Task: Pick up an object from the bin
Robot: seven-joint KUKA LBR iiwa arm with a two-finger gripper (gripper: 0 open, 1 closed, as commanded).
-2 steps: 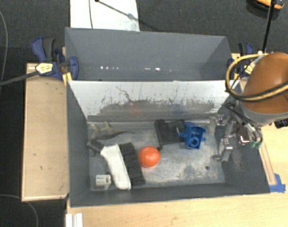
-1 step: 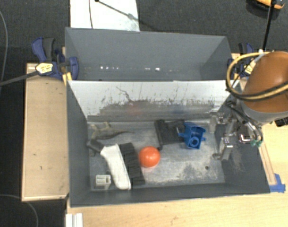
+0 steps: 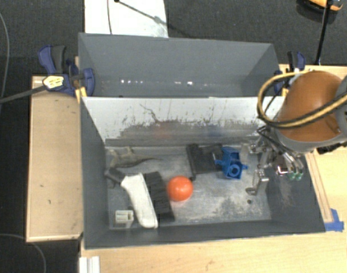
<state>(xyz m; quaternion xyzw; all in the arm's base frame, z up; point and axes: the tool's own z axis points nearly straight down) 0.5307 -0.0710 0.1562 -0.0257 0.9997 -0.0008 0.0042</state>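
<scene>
Where the bin's [image 3: 94, 152] left wall meets its floor, a small pale grey block [image 3: 124, 216] sits in the near corner. Just right of it lies a white oblong piece [image 3: 140, 199], its long axis running from far-left to near-right. A black brush-like bar [image 3: 160, 195] lies alongside it, parallel and touching. An orange ball [image 3: 180, 189] rests against the bar's right side. Farther back a black box [image 3: 201, 159] lies tilted, and a blue plastic piece [image 3: 229, 164] touches its right edge. The jaws hang low just right of the blue piece, apart from it, under the arm's orange cover [image 3: 307, 110]; I cannot tell whether they are released or clenched. The grey metal floor is scuffed, and the back wall is streaked brown.
</scene>
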